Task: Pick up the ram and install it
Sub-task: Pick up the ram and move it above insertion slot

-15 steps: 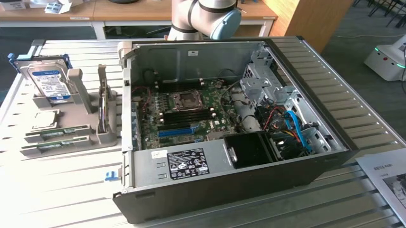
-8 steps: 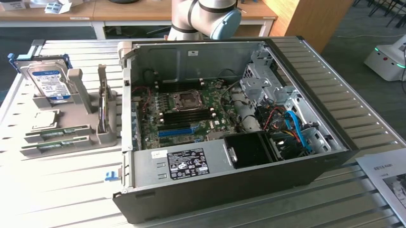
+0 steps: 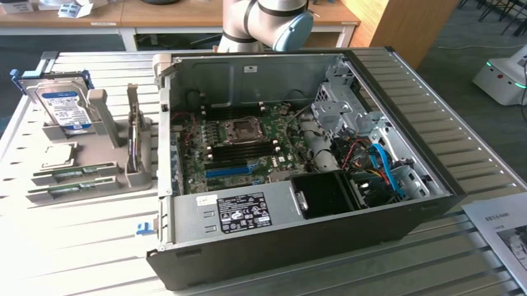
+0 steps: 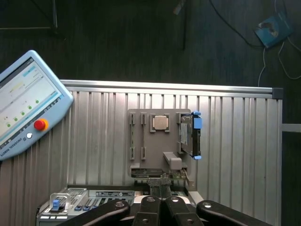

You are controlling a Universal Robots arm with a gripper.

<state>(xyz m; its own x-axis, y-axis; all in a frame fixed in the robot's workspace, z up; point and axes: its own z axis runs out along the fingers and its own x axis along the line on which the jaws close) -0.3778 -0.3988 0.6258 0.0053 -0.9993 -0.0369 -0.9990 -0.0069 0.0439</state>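
Green flat ram stick [image 3: 76, 173] is laid in the grey plastic holder [image 3: 138, 177] on the slatted metal surface [image 3: 82, 246]; black fingers [image 4: 155, 184], pressed together empty, are held above it.

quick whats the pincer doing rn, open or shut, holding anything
Pincer: closed, nothing seen held in it.
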